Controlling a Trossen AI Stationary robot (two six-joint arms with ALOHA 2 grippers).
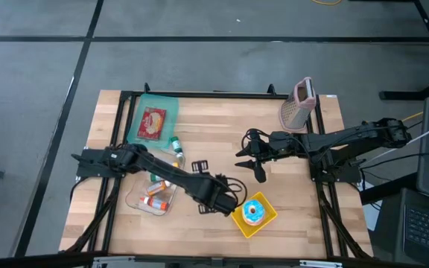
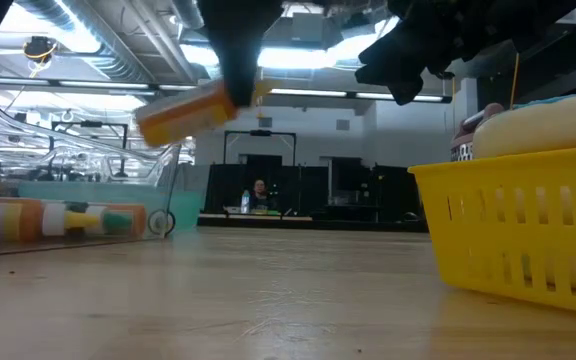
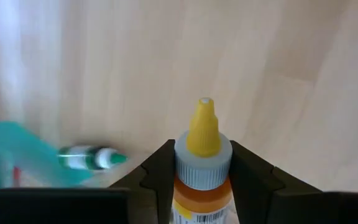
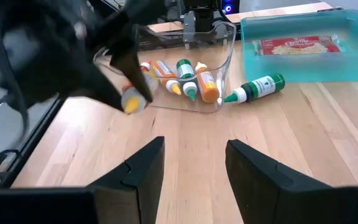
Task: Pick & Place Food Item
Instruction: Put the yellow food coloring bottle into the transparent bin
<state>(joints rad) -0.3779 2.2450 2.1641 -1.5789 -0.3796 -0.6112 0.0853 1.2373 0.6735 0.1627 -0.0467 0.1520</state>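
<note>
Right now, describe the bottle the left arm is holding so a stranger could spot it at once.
Start at the yellow basket with the frosted donut near the table's front edge. Just beside it the left end effector grips a small bottle above the wood. Unlike the green-capped bottle lying beside the teal tray, it has a yellow nozzle, pale blue collar and orange body.

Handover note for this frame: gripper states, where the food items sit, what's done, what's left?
Left gripper: shut on the orange bottle, held in the air above the table.
Right gripper: open, empty, waiting mid-table.
More bottles lie in the clear container; a green bottle lies beside it.
Yellow basket holds a donut.
Done: bottle picked. Left: placing it, probably in the clear container.
</note>
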